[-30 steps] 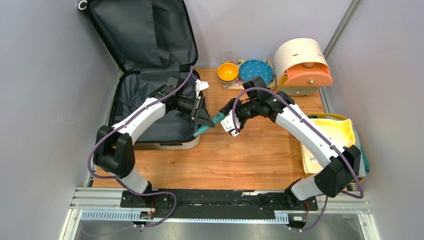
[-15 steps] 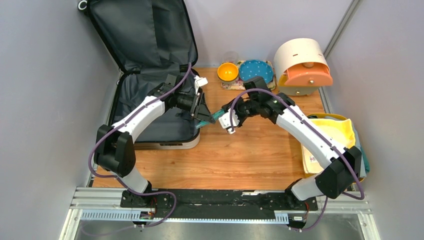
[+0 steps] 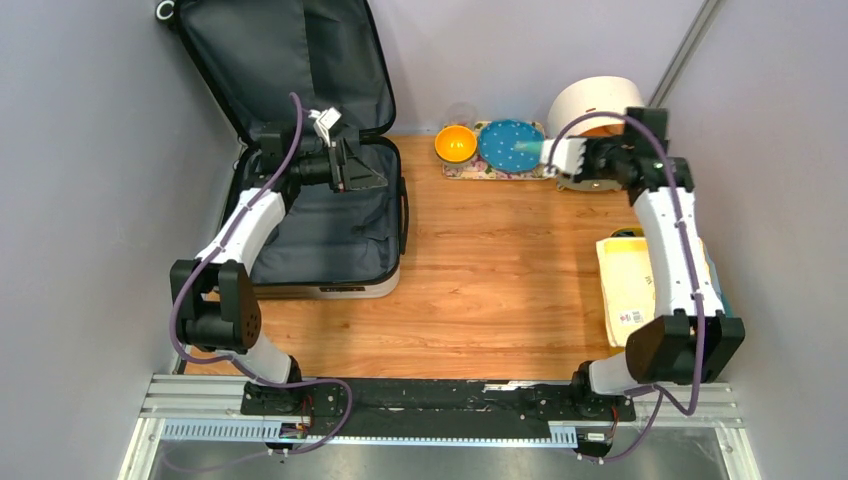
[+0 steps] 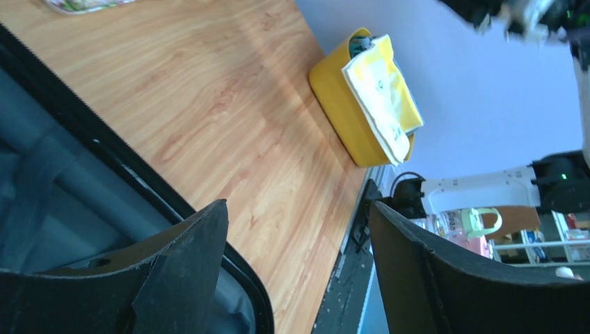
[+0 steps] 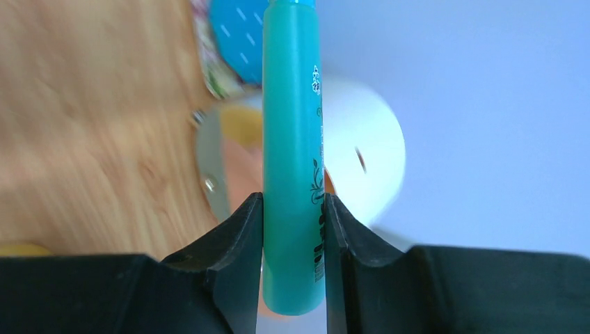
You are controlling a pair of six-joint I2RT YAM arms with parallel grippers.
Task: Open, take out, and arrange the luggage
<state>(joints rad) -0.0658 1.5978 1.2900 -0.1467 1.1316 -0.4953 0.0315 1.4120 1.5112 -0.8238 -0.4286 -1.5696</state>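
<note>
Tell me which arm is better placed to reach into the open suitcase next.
Left. The left tool hangs open and empty right over the suitcase. The right tool is far off by the round box and is shut on a teal tube, so it is busy.

The table [image 3: 480, 290] carries one open luggage [image 3: 330, 235], one yellow-orange bowl [image 3: 455, 143], one blue dotted plate [image 3: 503, 140], one patterned mat [image 3: 462, 172], one round cream-and-orange drawer box [image 3: 590, 100] and one yellow bin [image 4: 337, 97].
</note>
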